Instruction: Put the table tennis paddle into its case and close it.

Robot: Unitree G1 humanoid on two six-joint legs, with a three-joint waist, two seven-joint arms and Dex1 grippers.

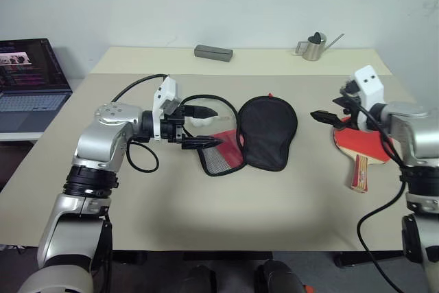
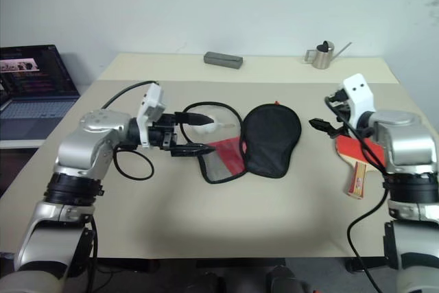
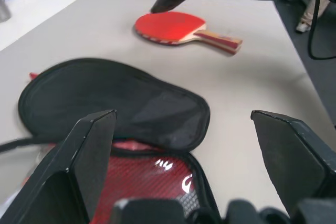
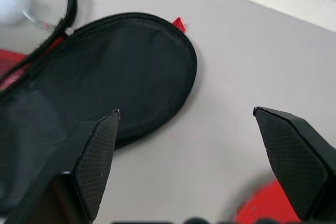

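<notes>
Paddle (image 1: 358, 143) partly hidden behind right arm and right claw (image 1: 328, 117) from the head; cut by the picture's edge and blurred in the right wrist view. Case (image 1: 264, 132) red mesh half partly covered by left claw (image 1: 206, 127). Pom-pom (image 2: 209, 123) mostly hidden behind the upper finger. Laptop (image 1: 27, 80) cropped at the edge. Grey block (image 1: 213, 52) too small to identify.
</notes>
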